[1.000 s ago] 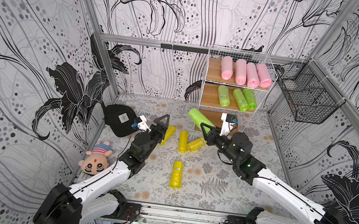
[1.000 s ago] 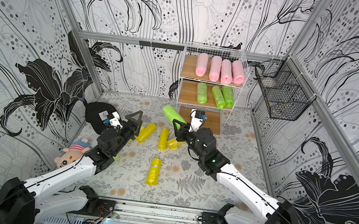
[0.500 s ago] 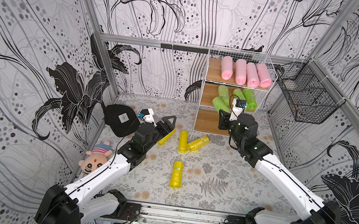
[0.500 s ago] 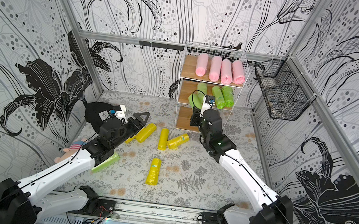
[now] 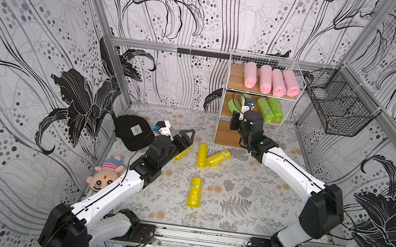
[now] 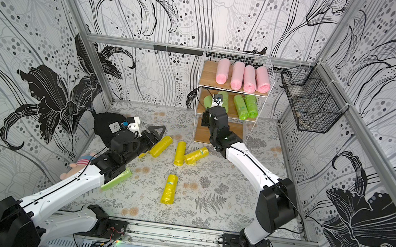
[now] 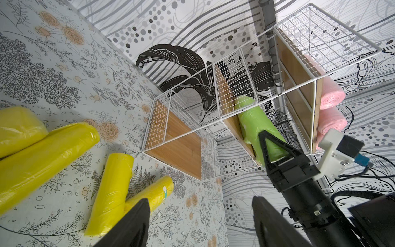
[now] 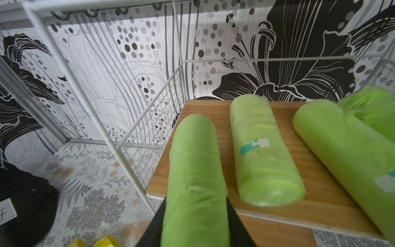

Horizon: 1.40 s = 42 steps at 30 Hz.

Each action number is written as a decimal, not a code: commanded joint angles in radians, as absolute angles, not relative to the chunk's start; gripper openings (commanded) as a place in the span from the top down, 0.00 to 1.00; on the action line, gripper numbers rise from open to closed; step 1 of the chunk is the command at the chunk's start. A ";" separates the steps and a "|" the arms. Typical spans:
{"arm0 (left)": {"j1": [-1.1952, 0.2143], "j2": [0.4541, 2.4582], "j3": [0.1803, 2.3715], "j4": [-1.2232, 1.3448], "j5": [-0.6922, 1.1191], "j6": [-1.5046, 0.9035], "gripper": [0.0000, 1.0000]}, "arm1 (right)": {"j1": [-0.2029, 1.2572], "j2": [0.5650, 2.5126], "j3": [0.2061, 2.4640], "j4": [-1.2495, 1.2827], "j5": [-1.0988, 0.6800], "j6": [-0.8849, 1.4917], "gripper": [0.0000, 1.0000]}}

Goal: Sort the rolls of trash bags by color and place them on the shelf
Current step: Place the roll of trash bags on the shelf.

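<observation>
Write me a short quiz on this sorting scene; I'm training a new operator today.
1. True or false: the right gripper holds a green roll at the middle tier of the shelf.
2. How many pink rolls lie on the top tier?
3. Which colour has nothing on the shelf yet? A pink, B green, C yellow rolls.
Key: 1 true; 2 four; 3 C.

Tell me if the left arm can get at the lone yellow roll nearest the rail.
Probably yes. The left tool is open and empty, and the lone yellow roll lies by itself in the open beside that arm, with nothing over it.
</observation>
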State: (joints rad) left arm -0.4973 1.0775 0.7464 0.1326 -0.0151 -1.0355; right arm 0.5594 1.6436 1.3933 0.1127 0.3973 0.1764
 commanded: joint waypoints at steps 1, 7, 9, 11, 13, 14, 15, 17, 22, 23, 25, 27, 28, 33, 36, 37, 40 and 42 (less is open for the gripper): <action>-0.495 1.062 0.758 0.149 -0.005 -1.021 0.22 | 0.556 1.700 1.458 0.215 0.499 0.136 0.65; -0.495 1.036 0.752 0.140 -0.006 -1.020 0.22 | 0.558 1.803 1.538 0.231 0.596 0.092 0.65; -0.495 1.025 0.750 0.131 -0.011 -1.016 0.22 | 0.558 1.837 1.562 0.227 0.629 0.065 0.65; -0.495 1.014 0.747 0.123 -0.015 -1.013 0.22 | 0.556 1.851 1.573 0.224 0.658 0.051 0.65; -0.495 1.005 0.744 0.118 -0.020 -1.009 0.22 | 0.556 1.859 1.573 0.229 0.684 0.031 0.64; -0.494 0.999 0.742 0.117 -0.020 -1.009 0.22 | 0.556 1.858 1.571 0.230 0.694 0.022 0.64; -0.495 0.997 0.741 0.117 -0.022 -1.008 0.22 | 0.554 1.857 1.569 0.234 0.703 0.013 0.64; -0.495 0.992 0.737 0.115 -0.022 -1.006 0.22 | 0.549 1.854 1.566 0.236 0.718 -0.001 0.64; -0.495 0.986 0.734 0.114 -0.021 -1.005 0.22 | 0.523 1.835 1.546 0.231 0.733 -0.005 0.64; -0.495 0.985 0.732 0.115 -0.020 -1.005 0.22 | 0.517 1.832 1.540 0.230 0.734 -0.005 0.63; -0.495 0.982 0.731 0.115 -0.020 -1.005 0.22 | 0.510 1.828 1.533 0.228 0.733 -0.003 0.63; -0.495 0.982 0.730 0.115 -0.020 -1.005 0.22 | 0.503 1.828 1.529 0.223 0.736 -0.004 0.61; -0.495 0.980 0.729 0.115 -0.020 -1.005 0.22 | 0.500 1.828 1.524 0.226 0.723 -0.002 0.60; -0.494 0.980 0.729 0.115 -0.018 -1.006 0.22 | 0.499 1.831 1.525 0.202 0.680 0.019 0.50; -0.495 0.979 0.730 0.114 -0.018 -1.003 0.22 | 0.499 1.824 1.520 0.193 0.659 0.035 0.45; -0.495 0.980 0.730 0.112 -0.018 -1.003 0.22 | 0.498 1.818 1.519 0.189 0.653 0.038 0.44; -0.495 0.982 0.729 0.112 -0.018 -1.003 0.22 | 0.499 1.801 1.511 0.173 0.636 0.057 0.38; -0.495 0.982 0.728 0.115 -0.018 -1.005 0.22 | 0.499 1.790 1.501 0.166 0.622 0.075 0.36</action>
